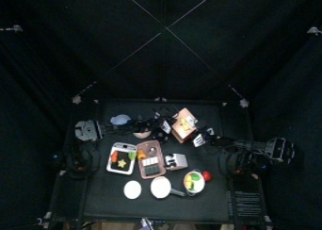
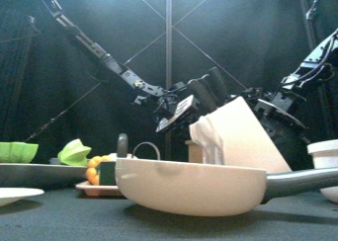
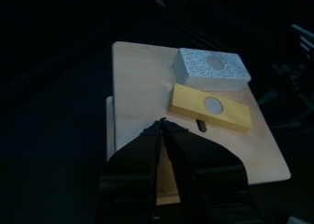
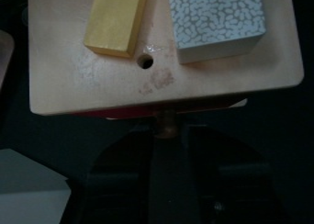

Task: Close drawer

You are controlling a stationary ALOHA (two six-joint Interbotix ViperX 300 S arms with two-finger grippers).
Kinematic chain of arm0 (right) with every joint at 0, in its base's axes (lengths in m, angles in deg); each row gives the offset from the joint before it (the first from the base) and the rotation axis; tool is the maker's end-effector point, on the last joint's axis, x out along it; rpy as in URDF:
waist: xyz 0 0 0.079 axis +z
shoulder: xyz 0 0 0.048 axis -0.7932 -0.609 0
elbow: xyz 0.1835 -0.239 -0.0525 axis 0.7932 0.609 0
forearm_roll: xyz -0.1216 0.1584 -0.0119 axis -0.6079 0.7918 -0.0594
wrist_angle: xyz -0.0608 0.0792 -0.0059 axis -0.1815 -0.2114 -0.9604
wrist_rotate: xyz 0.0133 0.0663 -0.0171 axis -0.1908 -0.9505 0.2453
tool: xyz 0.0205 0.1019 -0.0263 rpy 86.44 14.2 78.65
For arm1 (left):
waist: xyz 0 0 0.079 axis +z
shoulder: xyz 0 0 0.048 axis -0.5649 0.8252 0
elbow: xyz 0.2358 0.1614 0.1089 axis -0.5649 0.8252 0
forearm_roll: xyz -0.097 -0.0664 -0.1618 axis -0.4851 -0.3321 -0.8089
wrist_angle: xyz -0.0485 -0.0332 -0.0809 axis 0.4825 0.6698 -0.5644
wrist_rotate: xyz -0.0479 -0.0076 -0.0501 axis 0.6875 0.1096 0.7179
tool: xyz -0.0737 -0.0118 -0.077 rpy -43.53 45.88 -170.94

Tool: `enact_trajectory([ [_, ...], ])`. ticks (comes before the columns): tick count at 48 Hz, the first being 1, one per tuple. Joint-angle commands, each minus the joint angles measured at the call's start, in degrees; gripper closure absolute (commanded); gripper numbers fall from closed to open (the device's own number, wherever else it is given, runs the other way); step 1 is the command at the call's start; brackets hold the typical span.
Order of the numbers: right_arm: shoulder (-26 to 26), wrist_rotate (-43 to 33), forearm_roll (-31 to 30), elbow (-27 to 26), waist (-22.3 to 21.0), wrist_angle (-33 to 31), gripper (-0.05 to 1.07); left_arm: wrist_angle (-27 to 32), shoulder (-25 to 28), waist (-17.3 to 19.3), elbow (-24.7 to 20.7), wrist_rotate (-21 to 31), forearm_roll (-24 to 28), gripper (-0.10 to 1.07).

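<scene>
The drawer (image 2: 244,136) stands tilted near the middle of the table, well behind the white bowl (image 2: 185,186). Its broad tan panel leans over, with a yellow block (image 4: 117,21) and a grey speckled block (image 4: 221,21) lying side by side on it. Both arms are at it from opposite ends. The left gripper (image 3: 168,140) reaches over the panel. Its jaws look drawn together over it with only a thin sliver of the tan panel showing between them, so it seems to be clamping nothing, though the view is dark. The right gripper (image 4: 160,140) faces the opposite end, where the pinkish edge shows. That edge lies straight ahead of its fingertips and just beyond them. A small brownish stub (image 4: 160,125) sits in line with the gap between the jaws. The dark picture does not show whether those jaws are released or pressed on the stub. The panel's long axis runs directly away from the right fingers toward the left ones, with the two blocks just past a small hole (image 4: 145,59). Judging by this, the closing push belongs to the right arm. It should go straight ahead along that axis against the pinkish edge, while the left arm braces the unit from the other side. A push off that line would likely twist the unit.
</scene>
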Motion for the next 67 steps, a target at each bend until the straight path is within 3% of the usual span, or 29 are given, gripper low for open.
enact_trajectory([
  [1,0.09,0.00,-0.35,-1.85,-0.18,0.44,0.41,0.18,-0.62,-0.18,-0.88,-0.09,-0.18,0.43],
  [15,-0.35,0.18,-0.18,-2.11,0.26,0.35,0.35,-0.97,-1.58,-0.18,-0.97,-0.18,0.44,0.43],
  [30,2.20,0.00,0.62,-1.67,1.05,-0.09,0.15,-9.32,-2.72,-1.05,0.09,-0.35,2.90,0.43],
  [38,3.52,0.00,1.67,-0.79,1.23,-0.18,0.14,-12.22,-4.39,-1.14,1.41,-0.26,5.01,0.43],
  [52,6.68,0.00,3.08,0.62,4.92,-0.18,0.14,-18.02,-10.55,-3.25,9.05,-0.26,5.01,0.43],
  [67,8.09,0.09,3.43,1.05,11.16,-0.79,0.14,-19.78,-18.81,-9.58,18.90,-0.35,6.59,0.43],
])
